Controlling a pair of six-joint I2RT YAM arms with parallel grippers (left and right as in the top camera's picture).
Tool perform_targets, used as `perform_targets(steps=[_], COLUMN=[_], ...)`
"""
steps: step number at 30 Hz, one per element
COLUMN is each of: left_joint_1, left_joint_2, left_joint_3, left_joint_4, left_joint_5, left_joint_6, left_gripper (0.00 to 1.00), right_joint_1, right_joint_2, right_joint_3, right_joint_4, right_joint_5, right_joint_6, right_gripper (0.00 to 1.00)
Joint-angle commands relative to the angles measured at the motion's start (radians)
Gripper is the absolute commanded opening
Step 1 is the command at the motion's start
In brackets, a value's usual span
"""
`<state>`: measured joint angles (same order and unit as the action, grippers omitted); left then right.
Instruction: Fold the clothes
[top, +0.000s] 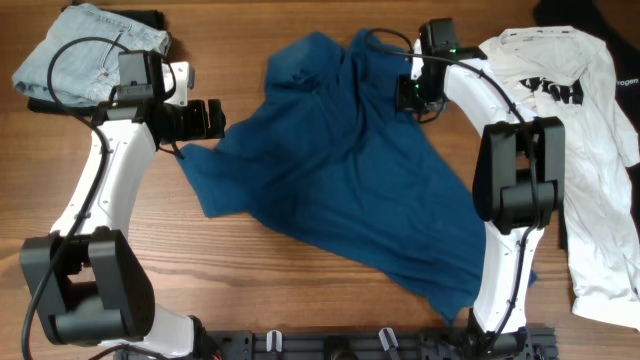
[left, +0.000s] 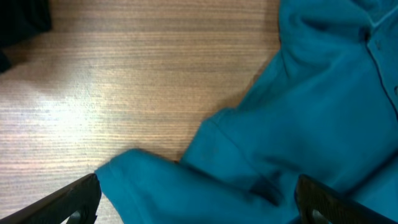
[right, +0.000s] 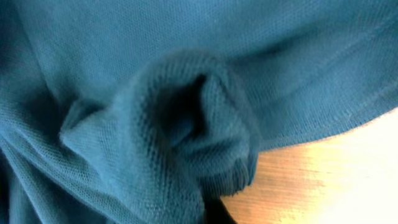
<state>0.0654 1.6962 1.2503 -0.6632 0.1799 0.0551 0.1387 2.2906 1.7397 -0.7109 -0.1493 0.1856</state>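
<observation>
Blue polo (top: 350, 180) crumpled at centre, long axis far-left to near-right; left gripper (left: 198, 186) spread, straddling polo's left edge; right gripper (top: 415, 92) at far-right corner, cloth bunched against lens, jaws shut; T-shirt (top: 590, 150) off right, ungripped.

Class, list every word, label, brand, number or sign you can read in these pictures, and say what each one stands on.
"rogen": small print on the black item at the far right edge, seemingly cut off at its start.
Black lettering on the white T-shirt: creased and too small to read.
Dark-blue polo shirt: no text shows in any view.
</observation>
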Motion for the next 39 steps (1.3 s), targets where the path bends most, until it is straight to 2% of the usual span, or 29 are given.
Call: perform_targets(steps=[1, 3, 6, 8, 11, 12, 13, 14, 16, 21, 24, 26, 29, 31, 32, 34, 36, 39], left_joint_1=[-0.002, -0.002, -0.002, -0.002, -0.002, -0.002, -0.002, -0.002, 0.005, 0.093, 0.128, 0.128, 0.085, 0.053, 0.032, 0.027, 0.035, 0.051], left_joint_2=[0.003, 0.003, 0.003, 0.003, 0.003, 0.003, 0.003, 0.003, 0.002, -0.009, -0.005, 0.002, 0.009, 0.009, 0.009, 0.01, 0.01, 0.014], left_joint_3=[0.012, 0.012, 0.012, 0.012, 0.012, 0.012, 0.012, 0.012, 0.012, 0.012, 0.012, 0.011, 0.009, -0.01, -0.053, -0.179, -0.225, -0.301], left_joint_4=[0.008, 0.01, 0.014, 0.018, 0.021, 0.024, 0.025, 0.025, 0.023, -0.122, -0.189, -0.216, -0.336, -0.347, -0.331, -0.283, -0.239, -0.066], left_joint_5=[-0.003, -0.003, -0.003, -0.003, -0.003, -0.003, -0.003, -0.003, -0.003, -0.003, -0.021, -0.013, 0.01, 0.009, 0.002, -0.068, -0.09, -0.149], left_joint_6=[0.008, 0.008, 0.008, 0.008, 0.008, 0.008, 0.008, 0.008, -0.003, -0.214, -0.251, -0.277, -0.277, -0.317, -0.381, -0.504, -0.533, -0.535], left_gripper=[1.0, 1.0, 1.0, 1.0, 1.0, 1.0, 1.0, 1.0, 1.0, 0.99, 1.0, 0.98, 0.95, 0.94, 0.93, 0.84, 0.79, 0.68], right_joint_1=[0.054, 0.095, 0.144, 0.158, 0.15, 0.137, 0.126, 0.116, 0.103, 0.098, 0.095, 0.096, 0.095, 0.09, 0.076, 0.041, 0.026, 0.012], right_joint_2=[0.017, 0.017, 0.017, 0.017, 0.017, 0.017, 0.013, -0.001, -0.07, -0.367, -0.4, -0.4, -0.4, -0.4, -0.4, -0.4, -0.4, -0.4], right_joint_3=[-0.004, 0.039, 0.124, 0.153, 0.198, 0.221, 0.245, 0.264, 0.277, 0.277, 0.275, 0.232, 0.108, 0.039, -0.018, -0.094, -0.117, -0.152], right_joint_4=[0.242, 0.42, 0.587, 0.647, 0.64, 0.594, 0.533, 0.465, 0.3, -0.311, -0.554, -0.644, -0.667, -0.645, -0.639, -0.636, -0.627, -0.608], right_joint_5=[-0.044, -0.062, -0.061, -0.039, 0.05, 0.048, 0.045, 0.045, 0.037, 0.042, 0.106, 0.118, 0.166, 0.166, 0.165, 0.147, 0.13, 0.064], right_joint_6=[-0.001, 0.0, -0.005, -0.023, -0.029, -0.029, -0.029, -0.029, -0.028, 0.035, 0.125, 0.159, 0.237, 0.28, 0.306, 0.319, 0.315, 0.281], right_gripper=[0.04, 0.04, 0.04, 0.04, 0.04, 0.32, 0.76, 0.99, 1.0, 1.0, 1.0, 1.0, 1.0, 0.99, 0.99, 0.96, 0.94, 0.89])
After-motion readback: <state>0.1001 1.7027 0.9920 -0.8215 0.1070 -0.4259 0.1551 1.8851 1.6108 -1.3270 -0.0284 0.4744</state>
